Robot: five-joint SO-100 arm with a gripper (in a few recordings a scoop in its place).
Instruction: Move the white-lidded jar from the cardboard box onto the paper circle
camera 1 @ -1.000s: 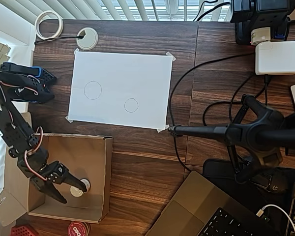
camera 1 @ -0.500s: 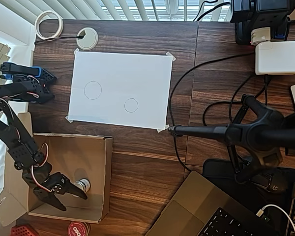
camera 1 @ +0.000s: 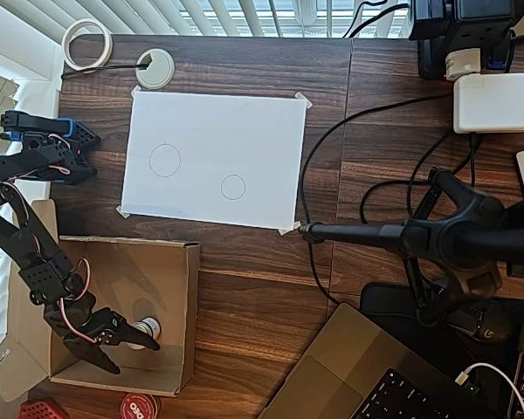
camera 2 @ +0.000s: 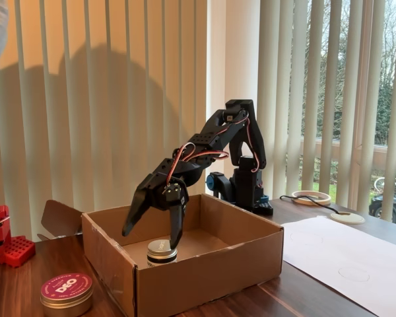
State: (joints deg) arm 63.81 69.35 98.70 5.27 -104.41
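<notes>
The small round white-lidded jar (camera 2: 162, 251) is seen standing on the floor of the large brown cardboard box (camera 2: 204, 267), near its front wall. Just above it, the black two-finger gripper (camera 2: 153, 232) is spread open, one finger beside the lid. A light, rigid, smooth body is judged; its sides below the lid should be pinched. Beyond the box, the smaller pencilled paper circle (camera 1: 233, 187) lies bare.

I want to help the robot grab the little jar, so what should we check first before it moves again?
1. White-lidded jar upright in the cardboard box: ok.
2. Gripper open, fingers spread: ok.
3. Jar centred between the fingers: not ok; in the fixed view one fingertip hangs just above the lid.
4. Fingers low enough to clamp the jar's sides: not ok.
5. Paper circle free for the jar: ok.
6. Box wall lies between jar and sheet, so lift first: not yet done.
</notes>
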